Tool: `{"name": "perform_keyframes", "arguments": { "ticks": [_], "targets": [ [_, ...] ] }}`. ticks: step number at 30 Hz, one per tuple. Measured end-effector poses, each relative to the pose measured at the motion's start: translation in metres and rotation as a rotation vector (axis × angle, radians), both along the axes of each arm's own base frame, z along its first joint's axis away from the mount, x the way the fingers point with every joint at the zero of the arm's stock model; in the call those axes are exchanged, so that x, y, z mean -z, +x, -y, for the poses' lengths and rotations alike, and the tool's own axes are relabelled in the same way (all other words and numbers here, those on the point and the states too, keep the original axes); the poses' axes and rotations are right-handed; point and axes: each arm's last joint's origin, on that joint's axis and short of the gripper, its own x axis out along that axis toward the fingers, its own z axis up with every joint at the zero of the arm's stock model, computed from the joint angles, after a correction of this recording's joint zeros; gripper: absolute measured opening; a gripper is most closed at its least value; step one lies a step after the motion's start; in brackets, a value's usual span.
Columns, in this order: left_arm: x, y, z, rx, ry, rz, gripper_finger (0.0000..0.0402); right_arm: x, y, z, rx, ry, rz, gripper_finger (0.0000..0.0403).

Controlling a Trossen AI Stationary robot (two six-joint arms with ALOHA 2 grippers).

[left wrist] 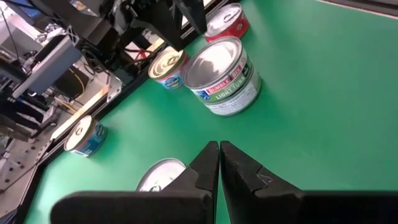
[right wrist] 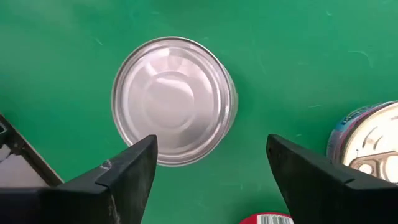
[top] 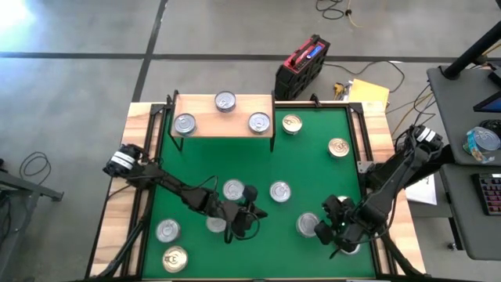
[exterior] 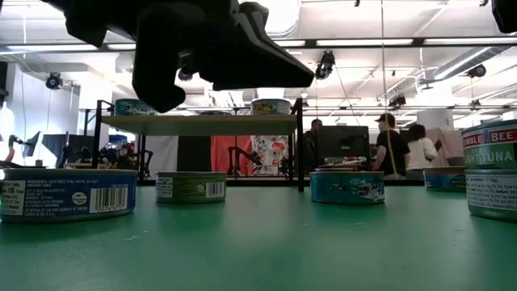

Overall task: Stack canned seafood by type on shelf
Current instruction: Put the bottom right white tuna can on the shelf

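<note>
1. The tins were small, round and flat, mostly silver-topped; three sat on the light-wood shelf (top: 223, 124) at the far left of the green mat (top: 313, 168), the rest scattered across the mat.
2. A plain silver-topped tin (right wrist: 173, 99) lay on another tin near the right front corner, directly below my right gripper (right wrist: 211, 177).
3. My right fingers stood wide apart above that tin, holding nothing.
4. My left gripper (left wrist: 219, 163) hung over the mat's near middle, fingers pressed together, empty.

Green mat (top: 313, 160) carries shelf (top: 205, 124), scattered tins (top: 279, 191).
</note>
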Motion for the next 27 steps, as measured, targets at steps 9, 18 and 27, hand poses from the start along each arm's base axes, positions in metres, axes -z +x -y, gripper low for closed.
{"name": "perform_keyframes", "arguments": {
  "ticks": [9, 18, 27],
  "targets": [
    [0.0, 0.0, 0.0, 0.007, -0.004, -0.004, 0.0, 0.001, 0.0, -0.001, 0.005, 0.006, -0.008, 0.0251],
    [-0.012, -0.031, -0.005, -0.36, 0.123, -0.246, 0.0, 0.001, -0.001, -0.002, -0.019, 0.013, -0.024, 0.0224],
    [-0.006, -0.066, -0.037, -0.51, -0.039, -0.585, 0.0, 0.001, -0.001, -0.001, -0.071, -0.014, -0.018, 0.0234]
  ]
}}
